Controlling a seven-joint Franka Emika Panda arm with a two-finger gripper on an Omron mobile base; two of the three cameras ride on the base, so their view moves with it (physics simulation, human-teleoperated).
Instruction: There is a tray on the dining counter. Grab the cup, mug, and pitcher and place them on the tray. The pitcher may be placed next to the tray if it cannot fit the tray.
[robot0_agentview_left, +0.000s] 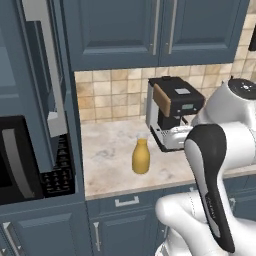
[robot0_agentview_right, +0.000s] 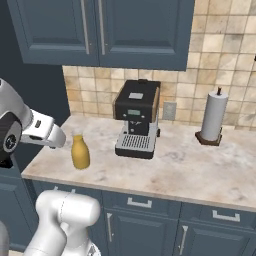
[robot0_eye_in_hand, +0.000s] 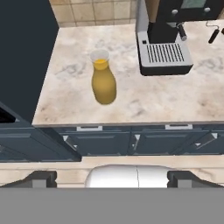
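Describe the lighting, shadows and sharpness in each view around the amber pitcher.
Left base view: even, soft light; the amber-yellow bottle-shaped pitcher casts only a faint shadow on the beige marbled stone counter; edges slightly soft. Right base view: same flat light, no glare on the black coffee machine. Hand view: pitcher has a small soft shadow at its base; the dark finger tips are sharp.

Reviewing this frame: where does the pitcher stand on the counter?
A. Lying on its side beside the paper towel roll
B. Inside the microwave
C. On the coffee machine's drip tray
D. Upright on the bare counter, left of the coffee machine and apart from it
D: the pitcher stands upright on the counter, with a gap between it and the coffee machine to its right in both base views.
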